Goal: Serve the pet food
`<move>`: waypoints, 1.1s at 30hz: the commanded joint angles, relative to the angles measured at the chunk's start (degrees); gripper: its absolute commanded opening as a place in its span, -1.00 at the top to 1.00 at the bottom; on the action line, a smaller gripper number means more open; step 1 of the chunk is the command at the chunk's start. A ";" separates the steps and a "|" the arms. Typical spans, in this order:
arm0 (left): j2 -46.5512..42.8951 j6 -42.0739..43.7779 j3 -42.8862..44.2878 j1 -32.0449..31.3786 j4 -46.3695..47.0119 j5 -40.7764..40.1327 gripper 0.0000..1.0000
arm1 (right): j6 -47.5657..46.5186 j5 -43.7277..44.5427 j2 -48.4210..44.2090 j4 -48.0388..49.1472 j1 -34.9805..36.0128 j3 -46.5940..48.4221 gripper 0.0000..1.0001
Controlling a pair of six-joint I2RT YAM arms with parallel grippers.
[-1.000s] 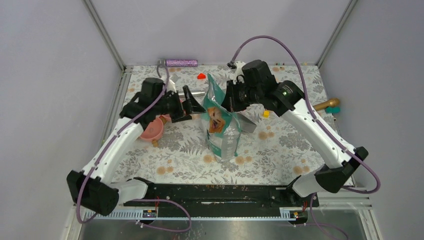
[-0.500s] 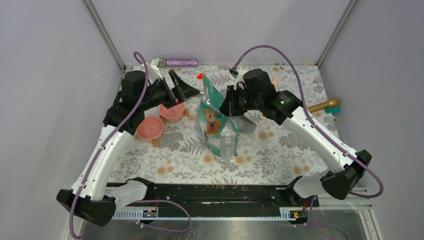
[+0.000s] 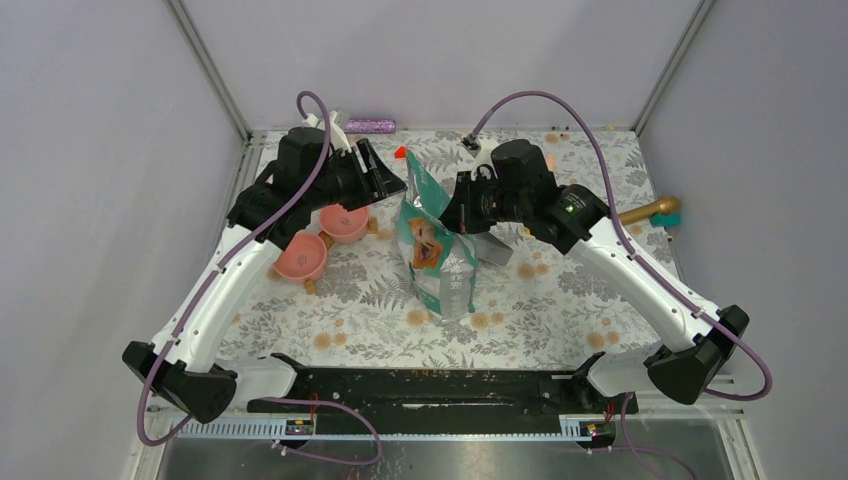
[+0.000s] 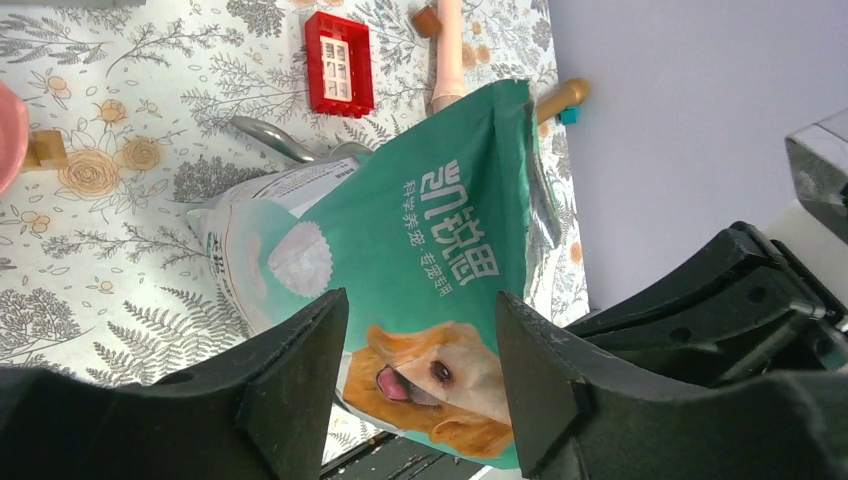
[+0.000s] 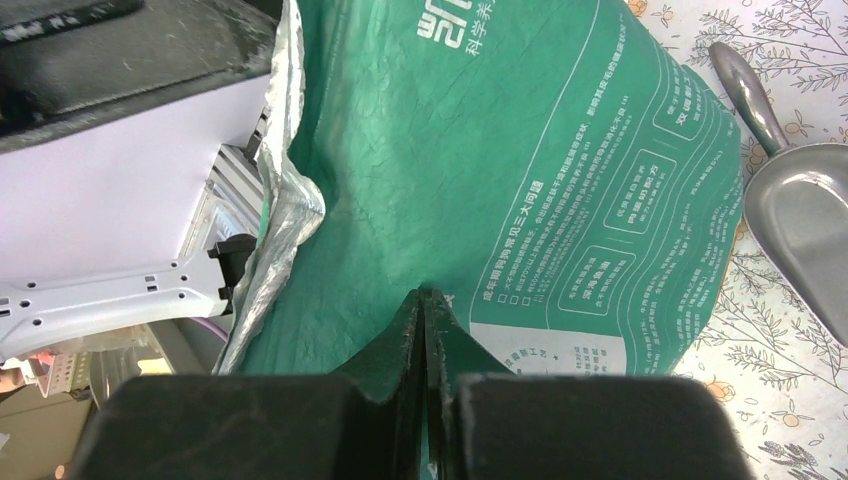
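Floral mat, bag contents unseen, scoop half-hidden

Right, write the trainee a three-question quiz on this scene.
1. True or false: the right end effector is shut on the teal bag.
2. The left end effector is: A) open, facing the bag; B) shut on a bowl; C) shut on a red block.
3. Fill in: ___ pink bowls stand on the flowered mat.
Key: 1 true; 2 A; 3 two.
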 commanded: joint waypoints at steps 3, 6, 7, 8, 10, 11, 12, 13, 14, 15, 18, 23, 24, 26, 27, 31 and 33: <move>1.23 0.54 3.09 -2.39 0.68 -3.05 -0.16 | -0.20 -2.49 -1.85 0.35 0.35 -0.14 1.00; 1.54 0.42 3.34 -2.98 0.37 -3.55 -0.19 | -0.20 -2.45 -1.79 0.34 0.37 -0.15 1.00; 1.60 0.46 3.62 -3.13 0.14 -3.91 -0.20 | -0.18 -2.43 -1.84 0.36 0.35 -0.23 1.00; 1.54 0.59 3.97 -3.21 -0.09 -4.49 -0.23 | -0.17 -2.34 -1.83 0.32 0.42 -0.30 1.00; 1.17 0.68 4.58 -3.64 -0.58 -6.54 -0.28 | -0.30 -2.23 -1.70 -0.13 0.41 -0.33 1.00; 0.87 0.88 5.13 -3.87 -0.86 -7.39 -0.28 | -0.42 -2.06 -1.63 -0.46 0.38 -0.37 1.00; 0.50 1.01 5.59 -4.04 -1.20 -8.20 -0.29 | -0.37 -1.82 -1.61 -0.60 0.38 -0.40 1.00; 0.08 1.11 6.07 -4.30 -1.53 -9.06 -0.29 | -0.42 -1.82 -1.65 -0.57 0.36 -0.48 1.00; -0.23 1.13 6.48 -4.65 -1.70 -9.67 -0.29 | -0.31 -1.83 -1.72 -0.60 0.37 -0.50 1.00; -0.54 1.13 6.78 -4.83 -1.80 -10.14 -0.29 | -0.32 -1.80 -1.81 -0.58 0.35 -0.50 1.00; -1.27 1.13 7.30 -5.55 -1.94 -11.06 -0.29 | -0.27 -1.85 -1.83 -0.63 0.43 -0.34 1.00; -0.23 1.56 6.92 -6.96 -2.50 -13.94 -0.27 | 0.04 -1.97 -1.78 -0.59 0.37 -0.37 1.00; 0.22 1.71 7.08 -7.08 -2.87 -13.98 -0.26 | 0.06 -2.00 -1.85 -0.61 0.35 -0.41 1.00; 1.29 1.90 7.37 -7.26 -3.55 -13.88 -0.20 | 0.09 -1.94 -2.08 -0.60 0.38 -0.44 1.00; 1.79 2.05 7.58 -7.35 -3.85 -13.77 -0.15 | 0.07 -1.84 -2.15 -0.59 0.40 -0.48 1.00; 3.34 2.14 7.75 -7.64 -4.17 -13.34 -0.11 | 0.07 -1.69 -2.11 -0.58 0.39 -0.50 1.00; 4.30 2.02 7.91 -7.79 -4.20 -12.68 -0.06 | 0.15 -1.81 -1.85 -0.60 0.42 -0.51 1.00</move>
